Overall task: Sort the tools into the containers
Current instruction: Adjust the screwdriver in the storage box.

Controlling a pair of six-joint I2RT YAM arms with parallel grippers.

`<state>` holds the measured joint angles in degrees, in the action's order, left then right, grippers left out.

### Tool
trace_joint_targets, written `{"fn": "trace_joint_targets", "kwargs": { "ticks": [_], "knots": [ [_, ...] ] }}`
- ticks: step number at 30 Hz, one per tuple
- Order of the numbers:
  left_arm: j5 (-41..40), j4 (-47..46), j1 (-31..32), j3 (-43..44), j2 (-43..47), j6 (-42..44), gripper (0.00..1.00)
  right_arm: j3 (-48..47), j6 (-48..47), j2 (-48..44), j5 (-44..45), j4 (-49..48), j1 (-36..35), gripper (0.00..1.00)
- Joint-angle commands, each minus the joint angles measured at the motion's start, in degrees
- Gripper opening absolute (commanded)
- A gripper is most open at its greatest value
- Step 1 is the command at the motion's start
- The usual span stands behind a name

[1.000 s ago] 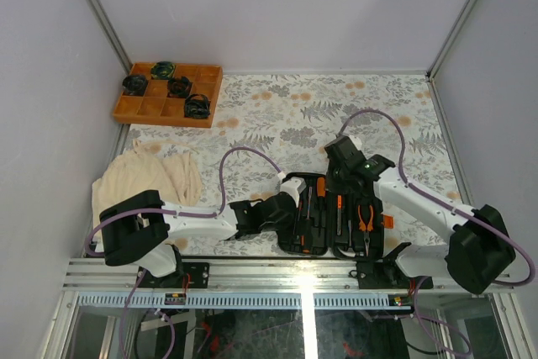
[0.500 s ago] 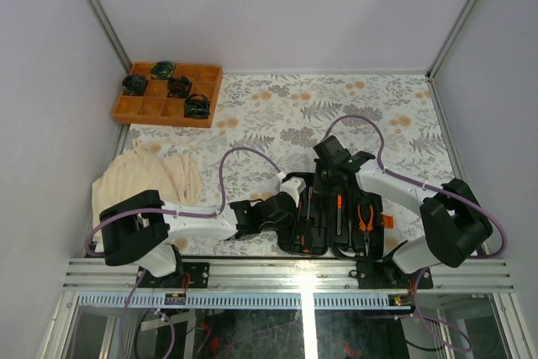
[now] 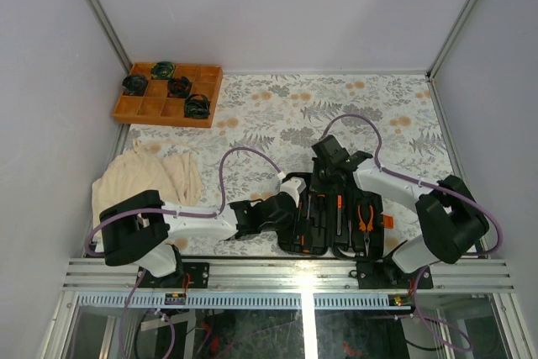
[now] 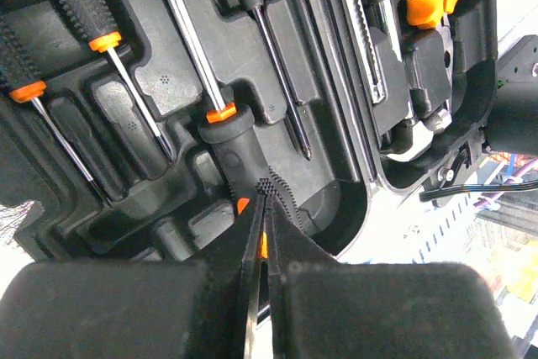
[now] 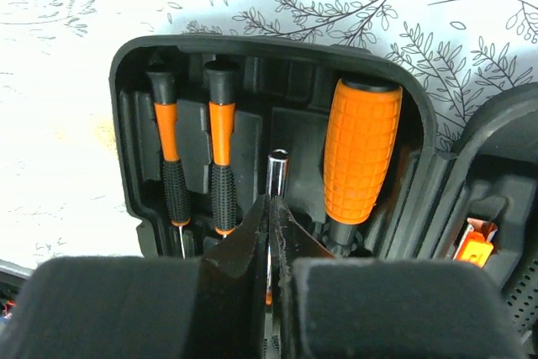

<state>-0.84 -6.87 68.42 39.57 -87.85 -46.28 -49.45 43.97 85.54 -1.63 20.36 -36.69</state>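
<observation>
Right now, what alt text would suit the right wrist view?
The right gripper, shut, sits over a thin steel shaft in an open black tool case. Two slim screwdrivers lie on one side, a fat orange handle on the other; flowered cloth behind.

white arms (image 3: 200, 223), black joints (image 3: 126, 238), black fingers (image 4: 126, 308), purple cables (image 3: 245, 150)

This looks like a robot test cell in a lab, not a home. The table (image 3: 277, 115), under a leaf-patterned cover, is closed in by plain white walls (image 3: 277, 6) with metal posts (image 3: 97, 6) at its far corners. At the table's near edge, a left arm (image 3: 197, 223) and a right arm (image 3: 395, 184) with purple cables (image 3: 248, 150) are bolted to a metal rail (image 3: 252, 273).
</observation>
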Motion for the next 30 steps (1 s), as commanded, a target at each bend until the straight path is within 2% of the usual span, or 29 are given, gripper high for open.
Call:
{"fn": "trace_joint_targets", "kwargs": {
  "ticks": [1,12,22,30],
  "knots": [
    [1.5,4.1,0.8,-2.3,-1.2,0.8,0.00,-2.4,-0.6,2.0,0.4,-0.8,0.0,0.00],
    [1.8,3.6,0.9,-2.7,-1.3,0.8,0.00,-4.5,-2.2,7.2,4.8,4.5,0.0,0.00],
    [1.9,5.3,0.8,-3.3,-2.8,0.4,0.00,-6.2,-4.6,14.8,5.1,8.6,0.0,0.00],
    [2.0,11.3,1.2,-0.7,-6.3,0.4,0.00,-5.6,-5.3,19.0,4.7,9.6,-0.1,0.00]
  ]
}}
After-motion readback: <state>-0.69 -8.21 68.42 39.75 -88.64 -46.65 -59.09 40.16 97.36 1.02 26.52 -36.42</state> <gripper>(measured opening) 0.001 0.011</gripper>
